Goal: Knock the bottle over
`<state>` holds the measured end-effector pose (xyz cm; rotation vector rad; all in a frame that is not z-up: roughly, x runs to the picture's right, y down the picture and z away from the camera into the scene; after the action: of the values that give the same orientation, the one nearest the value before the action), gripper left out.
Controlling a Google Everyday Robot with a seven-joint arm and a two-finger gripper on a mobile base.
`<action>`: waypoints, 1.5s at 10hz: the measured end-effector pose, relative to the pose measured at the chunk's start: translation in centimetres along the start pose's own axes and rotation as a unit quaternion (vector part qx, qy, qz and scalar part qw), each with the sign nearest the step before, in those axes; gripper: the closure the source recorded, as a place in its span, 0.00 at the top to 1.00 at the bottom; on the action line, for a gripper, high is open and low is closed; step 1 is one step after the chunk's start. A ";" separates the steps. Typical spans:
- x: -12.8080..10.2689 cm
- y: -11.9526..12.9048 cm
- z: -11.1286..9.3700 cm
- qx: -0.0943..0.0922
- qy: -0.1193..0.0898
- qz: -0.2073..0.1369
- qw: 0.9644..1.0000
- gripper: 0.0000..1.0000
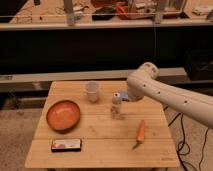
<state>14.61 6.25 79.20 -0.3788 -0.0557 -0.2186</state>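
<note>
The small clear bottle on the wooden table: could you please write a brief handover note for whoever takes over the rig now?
Gripper: at the white arm's end, close beside the cap of the small clear plastic bottle, on its right in the camera view; contact unclear.
Bottle: upright near the middle of the light wooden table, between the translucent whitish cup and the orange carrot.
Done: approach.
Left: push the bottle over; it is not yet toppled.

— The arm (172,98)?
— Pale cream, a smooth rounded shell, one bulbous joint, a few small dark spots.
— And the gripper (123,95)?
— Pale cream, at the arm's tip, low over the middle of the surface (100,142).
</note>
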 end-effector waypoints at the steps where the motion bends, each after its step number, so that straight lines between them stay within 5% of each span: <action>1: -0.6 -0.4 0.6 0.001 -0.001 -0.007 1.000 0.04; 6: -2.2 -1.7 2.2 0.009 -0.005 -0.035 0.999 0.03; 15: -8.6 -3.0 3.7 0.017 -0.020 -0.095 0.995 0.03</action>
<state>5.47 6.66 82.87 -0.3449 -0.1349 -0.3983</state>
